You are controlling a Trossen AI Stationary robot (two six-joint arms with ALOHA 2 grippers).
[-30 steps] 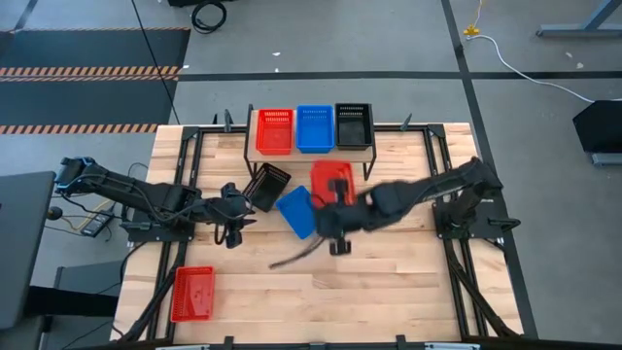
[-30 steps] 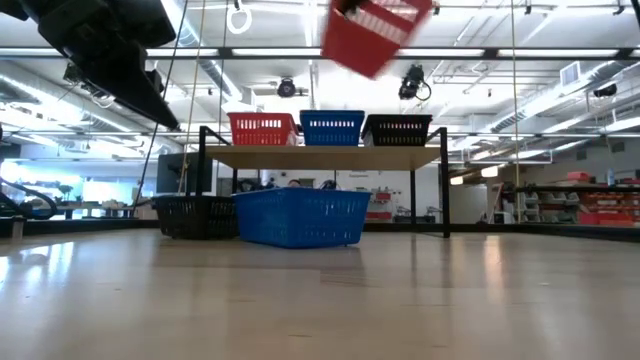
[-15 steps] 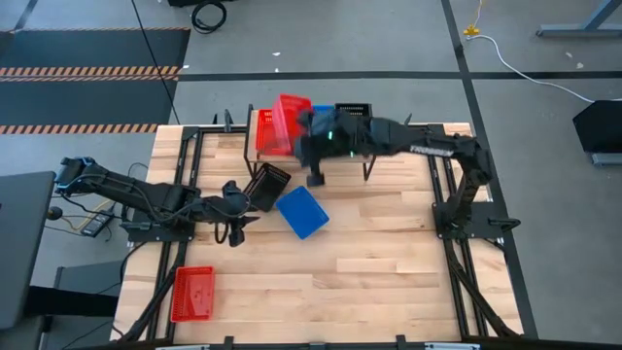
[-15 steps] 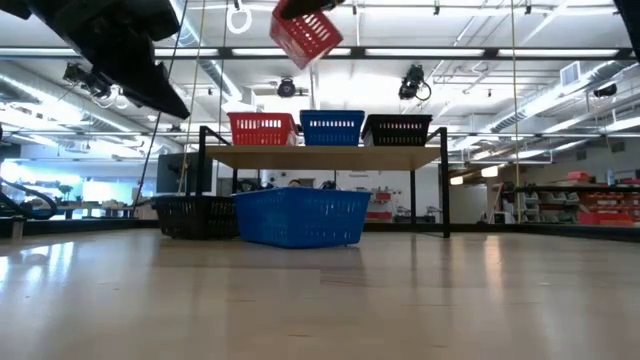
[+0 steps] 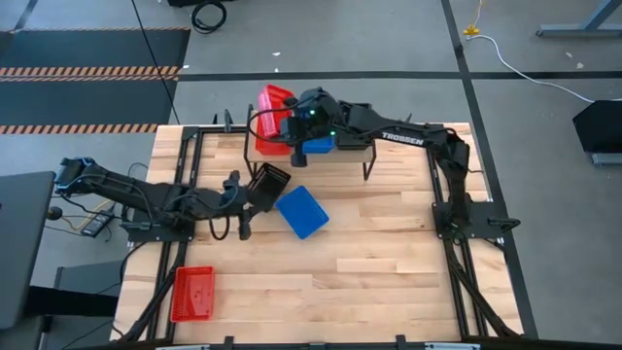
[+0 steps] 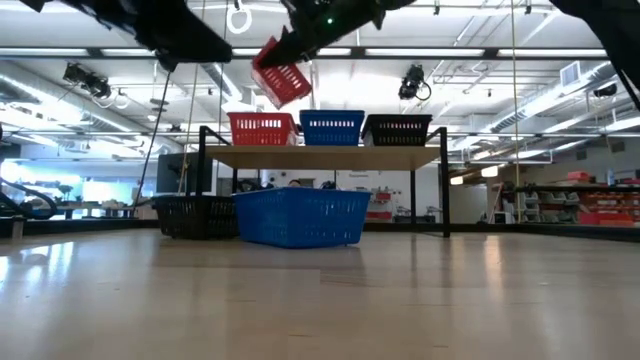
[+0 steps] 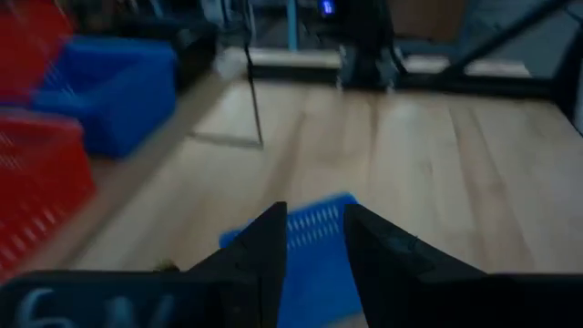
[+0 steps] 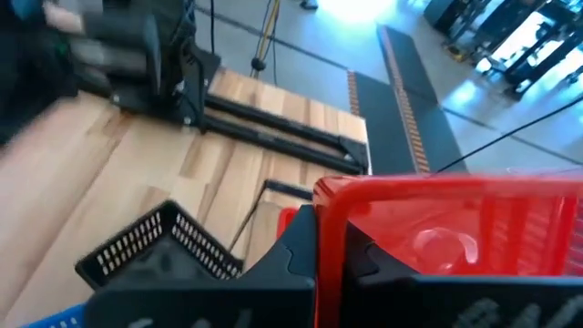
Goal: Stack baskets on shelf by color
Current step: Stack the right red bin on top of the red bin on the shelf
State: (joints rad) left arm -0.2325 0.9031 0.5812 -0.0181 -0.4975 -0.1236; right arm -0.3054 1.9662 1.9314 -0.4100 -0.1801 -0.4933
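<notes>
My right gripper [image 5: 290, 117] reaches over the left end of the shelf [image 6: 320, 157] and is shut on a red basket [image 6: 280, 78]. That basket hangs tilted in the air above the red basket [image 5: 272, 141] that stands on the shelf. A blue basket [image 6: 332, 127] and a black basket [image 6: 398, 129] stand beside it on the shelf. My left gripper [image 7: 314, 241] is open above the table, beside a black basket [image 5: 267, 185] and a blue basket [image 5: 302, 211] on the tabletop. A further red basket [image 5: 192, 294] sits near the table's near left corner. My right gripper pinches the red basket's side wall at its rim [image 8: 332, 205], one finger [image 8: 296, 251] outside the wall and one [image 8: 369, 264] inside. The basket is lifted clear and tilted over the shelf.
The shelf stands at the table's far edge on thin black legs [image 6: 445, 190]. The black and blue baskets on the tabletop lie just in front of it. Bare wood [image 5: 389, 262] stretches across the near and right parts of the table.
My right gripper has carried the red basket from above the table's middle toward the far edge and left, ending over the shelf's left end, the basket staying tilted. My left gripper has shifted slightly right, toward the black basket on the table, and turned.
</notes>
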